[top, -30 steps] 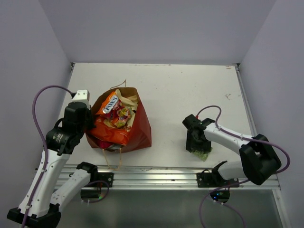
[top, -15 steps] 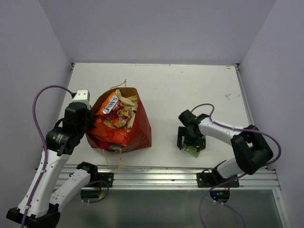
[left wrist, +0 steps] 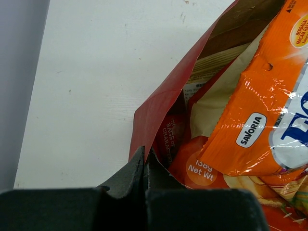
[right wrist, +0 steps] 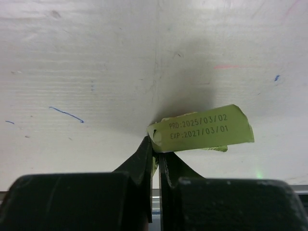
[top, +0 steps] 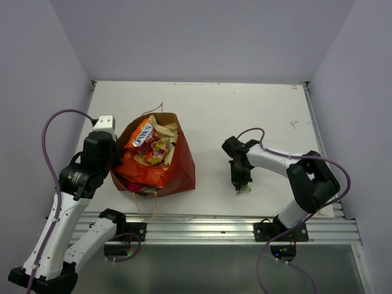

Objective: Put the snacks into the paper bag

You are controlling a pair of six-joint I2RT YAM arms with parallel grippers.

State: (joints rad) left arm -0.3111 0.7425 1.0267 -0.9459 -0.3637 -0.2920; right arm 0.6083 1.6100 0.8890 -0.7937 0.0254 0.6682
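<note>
The green sachet [right wrist: 202,132] was found pinched by one edge in the right hand [right wrist: 155,144], whose jaws were clenched tight on the foil. Most of the sachet stuck out free to one side, with its printed dates legible. A soft shadow on the surface [right wrist: 96,57] beneath it suggested it was just clear of the surface rather than lying flat, though this could not be confirmed.

Compared with one second before, the overhead view showed the right hand [top: 240,180] and the green sachet [top: 244,188] shifted leftward, toward the paper bag [top: 180,168], and the wrist had turned. The two were still well apart, with bare surface between them.

The paper bag had not moved. It lay on the left side of the surface, mouth open and already crowded with packets, an orange packet [top: 143,136] uppermost. The left hand [left wrist: 144,156] was closed on the bag's near red rim [left wrist: 159,106], holding the mouth open. Its position was unchanged across the interval.

Assessment: the grasp on the last loose item appeared secured and its transfer begun. No other snack was seen outside the bag. Remaining work was judged to be carrying the sachet over the open mouth and releasing it. The thin edge grip posed some risk of slippage.
</note>
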